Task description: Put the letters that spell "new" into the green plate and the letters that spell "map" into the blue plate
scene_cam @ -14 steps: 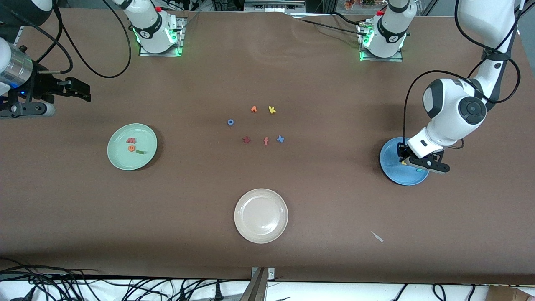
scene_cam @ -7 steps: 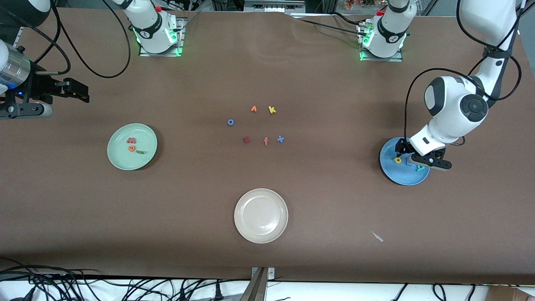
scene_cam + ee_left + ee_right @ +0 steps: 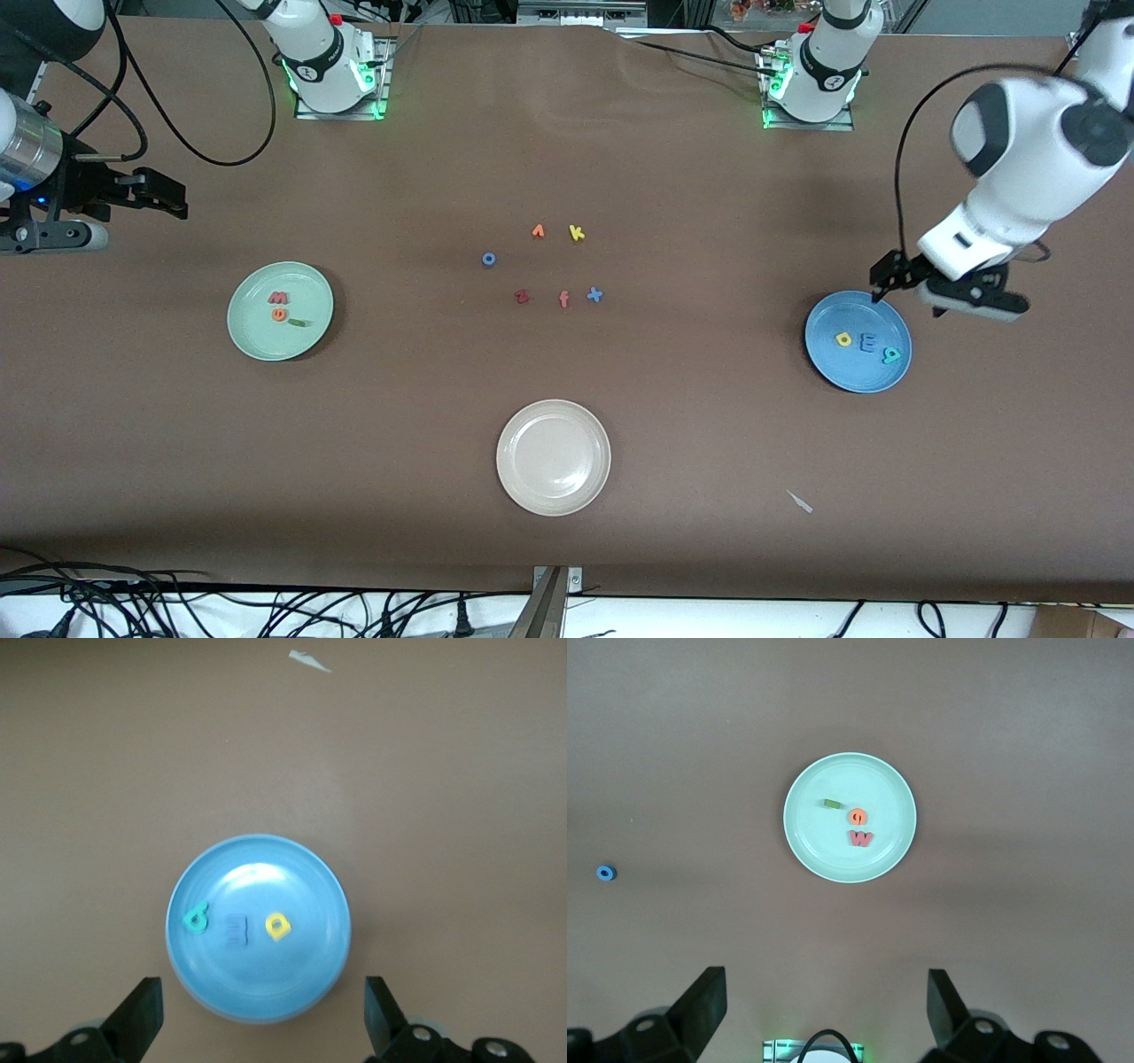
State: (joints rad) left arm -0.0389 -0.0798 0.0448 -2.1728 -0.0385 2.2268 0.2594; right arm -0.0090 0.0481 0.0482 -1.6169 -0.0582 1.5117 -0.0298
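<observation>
Lying flat in blue plate [image 3: 877,377]: m [image 3: 867,342]

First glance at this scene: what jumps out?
Three plates: the green plate toward the right arm's end holds three letters, the blue plate toward the left arm's end holds three more, and a beige-white plate sits nearest the front camera. Six loose letters lie mid-table. The left gripper hangs open over the blue plate's rim; the right gripper, also open, waits at its end.
</observation>
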